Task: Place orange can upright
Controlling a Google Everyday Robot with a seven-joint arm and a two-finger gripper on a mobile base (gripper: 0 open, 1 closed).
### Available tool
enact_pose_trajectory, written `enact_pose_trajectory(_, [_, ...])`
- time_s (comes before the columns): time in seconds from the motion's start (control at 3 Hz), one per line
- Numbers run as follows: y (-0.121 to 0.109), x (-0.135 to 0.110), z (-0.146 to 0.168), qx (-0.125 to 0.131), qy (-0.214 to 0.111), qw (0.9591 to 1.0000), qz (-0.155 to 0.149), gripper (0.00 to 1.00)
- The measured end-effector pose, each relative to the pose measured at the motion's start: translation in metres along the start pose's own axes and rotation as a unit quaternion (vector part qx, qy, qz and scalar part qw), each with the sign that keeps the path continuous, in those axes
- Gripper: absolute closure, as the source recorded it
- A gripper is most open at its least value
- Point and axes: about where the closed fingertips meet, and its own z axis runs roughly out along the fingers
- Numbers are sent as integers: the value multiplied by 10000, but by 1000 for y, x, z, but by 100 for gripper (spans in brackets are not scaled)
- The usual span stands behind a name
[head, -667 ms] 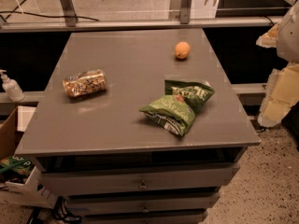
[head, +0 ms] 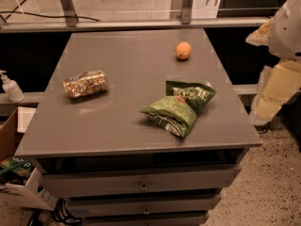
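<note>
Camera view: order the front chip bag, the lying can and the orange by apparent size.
1. front chip bag
2. can
3. orange, farther off, yet clearly smallest
The pincer is in view at the right edge.

The orange can (head: 85, 84) lies on its side on the left part of the table (head: 127, 126); the round fruit (head: 183, 50) sits far back on the right, well apart from it; two chip bags (head: 170, 114) lie touching at the front right. A pump bottle (head: 10, 87) stands left of the table; a box (head: 14, 173) sits on the floor below it. The robot arm (head: 280, 86) is beside the table's right edge; the gripper is in view.
</note>
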Motion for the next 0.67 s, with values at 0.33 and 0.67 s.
enact_pose_trajectory(0.33, [8,-56,7,-145,-547,9971,-515,0])
enact_pose_trajectory(0.67, [21,-119,17,-273,-1073,9869,-1174,0])
